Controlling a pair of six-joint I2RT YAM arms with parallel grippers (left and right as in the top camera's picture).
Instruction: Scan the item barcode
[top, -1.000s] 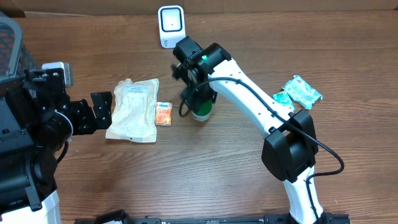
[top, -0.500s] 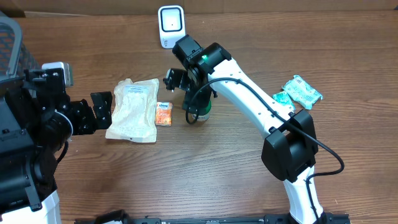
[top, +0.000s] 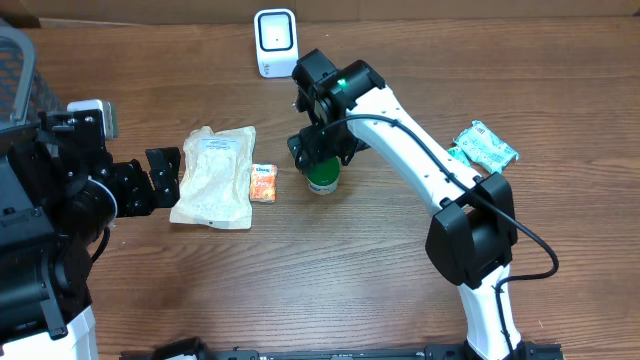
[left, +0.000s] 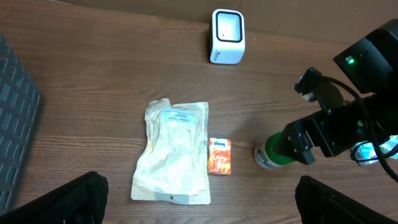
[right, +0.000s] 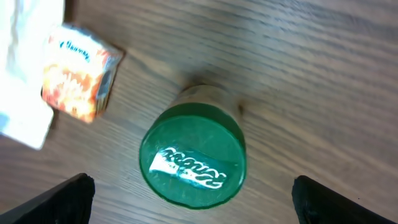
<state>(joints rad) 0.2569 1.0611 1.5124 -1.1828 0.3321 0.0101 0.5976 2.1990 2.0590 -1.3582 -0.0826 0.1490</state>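
Right gripper (top: 321, 152): I see it hanging directly over the small round jar with a green lid (right: 193, 163), its fingers spread wide to either side and gripping nothing. The jar stands upright on the brown wooden table (top: 330, 280), just right of a small orange tissue packet (top: 263, 183). A flat off-white plastic pouch (top: 213, 177) lies just beside the packet on its other side. The white box-shaped barcode scanner (top: 274, 42) sits at the table's far edge, apart from the jar. Left gripper (top: 162, 176): level with the pouch's left edge, fingers spread, empty. Two crinkled teal packets (top: 485, 147) lie far right, and a dark mesh basket (top: 14, 72) is far left.
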